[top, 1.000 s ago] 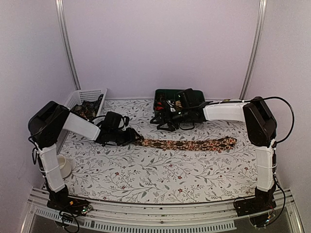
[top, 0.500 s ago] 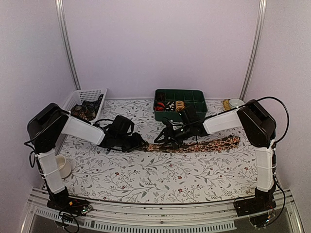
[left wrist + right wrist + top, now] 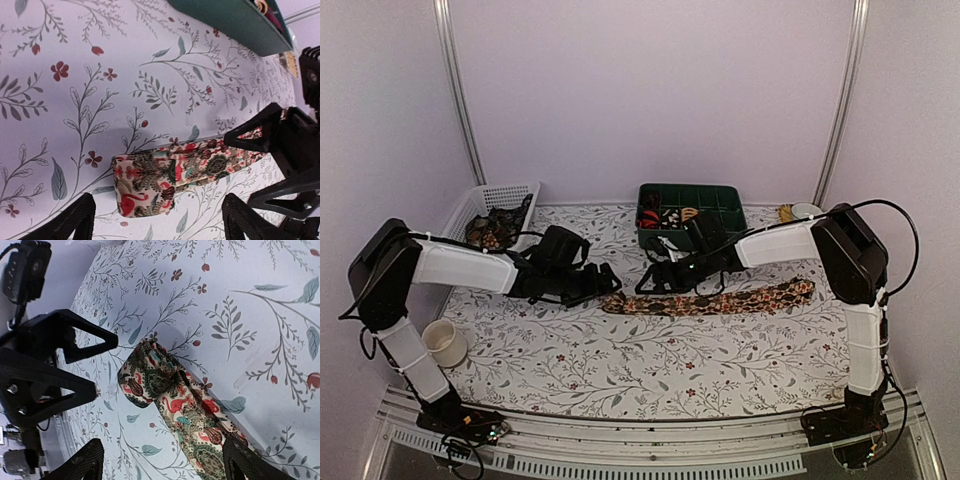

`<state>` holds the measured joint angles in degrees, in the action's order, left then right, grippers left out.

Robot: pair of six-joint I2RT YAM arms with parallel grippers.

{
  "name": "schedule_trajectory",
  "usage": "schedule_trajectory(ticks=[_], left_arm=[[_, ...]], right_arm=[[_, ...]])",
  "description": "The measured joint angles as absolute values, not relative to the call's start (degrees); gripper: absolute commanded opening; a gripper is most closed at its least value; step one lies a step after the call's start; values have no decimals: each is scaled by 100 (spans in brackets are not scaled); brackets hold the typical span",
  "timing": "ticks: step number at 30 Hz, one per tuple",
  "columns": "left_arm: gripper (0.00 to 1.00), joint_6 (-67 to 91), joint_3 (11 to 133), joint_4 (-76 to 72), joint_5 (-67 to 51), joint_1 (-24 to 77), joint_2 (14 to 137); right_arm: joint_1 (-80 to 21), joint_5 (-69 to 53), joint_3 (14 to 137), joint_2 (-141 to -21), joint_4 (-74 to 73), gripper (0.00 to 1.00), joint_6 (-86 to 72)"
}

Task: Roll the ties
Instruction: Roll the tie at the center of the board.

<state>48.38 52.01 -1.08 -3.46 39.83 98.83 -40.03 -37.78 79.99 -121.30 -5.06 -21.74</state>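
A patterned tie point(image 3: 710, 299) with red flamingos lies flat across the middle of the table, its left end folded over into a short flap point(image 3: 145, 182) point(image 3: 145, 375). My left gripper point(image 3: 605, 283) is open and empty just left of that folded end, fingertips point(image 3: 75, 220) either side of it in the left wrist view. My right gripper point(image 3: 655, 282) is open and empty above the tie right of the fold, with its fingers point(image 3: 80, 462) spread wide over the strip.
A green compartment tray point(image 3: 715, 200) holding rolled ties stands at the back centre. A white basket point(image 3: 490, 200) with more ties is at the back left. A white cup point(image 3: 445, 343) stands at the front left. A small bowl point(image 3: 807, 211) sits at the back right.
The right arm came down from the green tray to the tie. The left gripper slid right, and the tie's left end now lies folded over and released.
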Motion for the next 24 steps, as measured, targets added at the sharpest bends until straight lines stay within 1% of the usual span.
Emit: schedule_trajectory(ticks=[5,8,11,14,17,21,24], left_arm=[[88,4646,4976,-89,-272,3820,9188],[89,4556,4753,-86,-257,3649,8860],[89,4497,4515,-69,-231,3524,8643],[89,4451,4309,-47,-222,3476,8455],[89,4431,4123,-19,-217,3452,8228],[89,4407,3874,-14,-202,3398,7874],[89,4392,3706,-10,-174,3339,7631]], right_arm=[[-4051,-3476,8075,-12130,-698,89,-499],[-4156,-3299,8121,-12130,-768,91,399],[-4362,-3122,8414,-12136,-945,95,1168],[-4582,-2993,8726,-12136,-943,98,1643],[-4797,-2810,9019,-12189,-904,99,2067],[-4989,-2550,9513,-12595,-932,100,2504],[-5015,-2438,9620,-12768,-1035,100,2683]])
